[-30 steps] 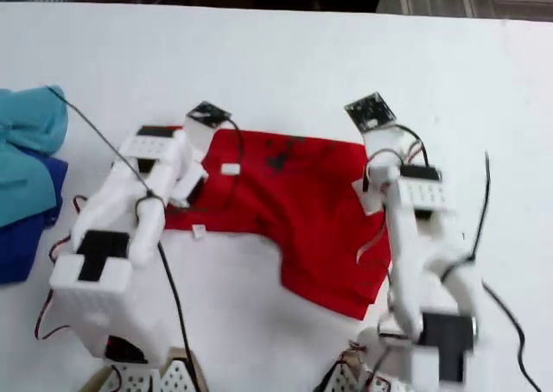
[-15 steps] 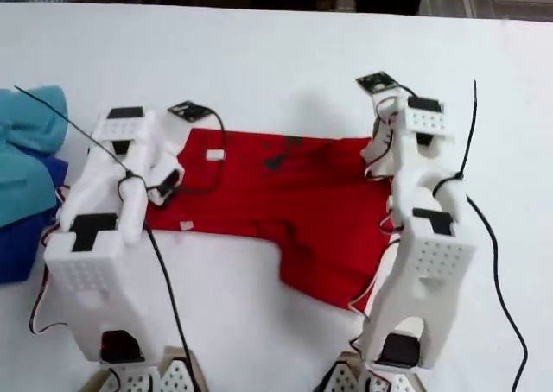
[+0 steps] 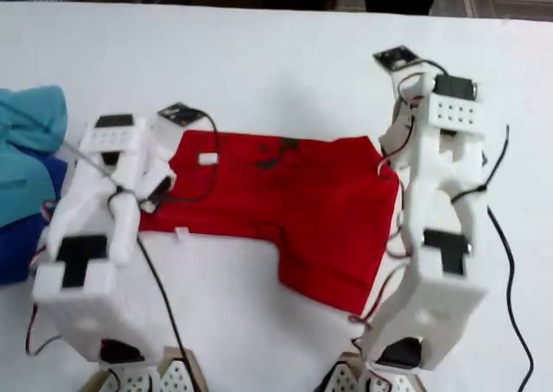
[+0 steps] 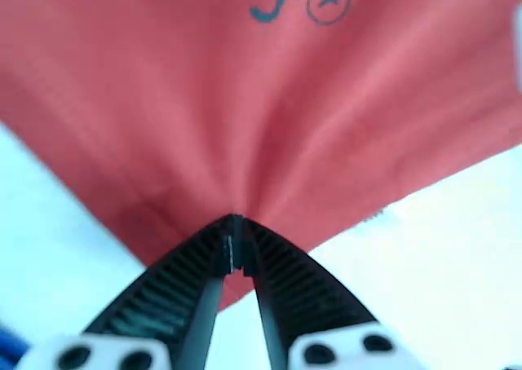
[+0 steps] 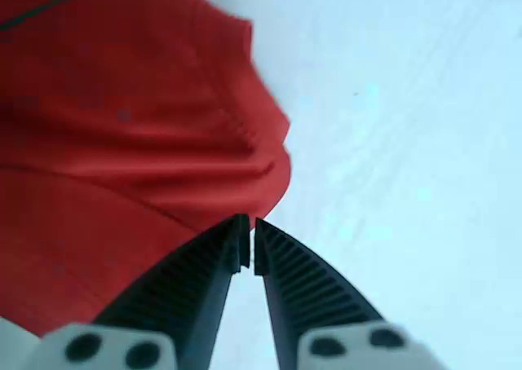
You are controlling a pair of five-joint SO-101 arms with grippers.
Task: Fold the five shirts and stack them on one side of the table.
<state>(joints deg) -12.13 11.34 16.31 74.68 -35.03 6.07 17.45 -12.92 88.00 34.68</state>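
A red shirt (image 3: pixel 294 193) lies spread across the middle of the white table (image 3: pixel 259 64), with one flap hanging toward the near edge. My left gripper (image 3: pixel 158 185) sits at the shirt's left edge. In the left wrist view its fingertips (image 4: pixel 235 256) are shut on a pinch of the red cloth (image 4: pixel 245 101), and creases fan out from the pinch. My right gripper (image 3: pixel 390 148) is at the shirt's far right corner. In the right wrist view it (image 5: pixel 247 248) is shut on the hem of the red cloth (image 5: pixel 122 125).
A teal shirt (image 3: pixel 30 142) lies crumpled over a blue shirt (image 3: pixel 22 228) at the table's left edge. Both arm bases and their cables stand along the near edge. Bare table runs along the far side and at the right.
The left arm has pulled left and the right arm has swung right and farther away. The red shirt went with them and now lies stretched wider and flatter.
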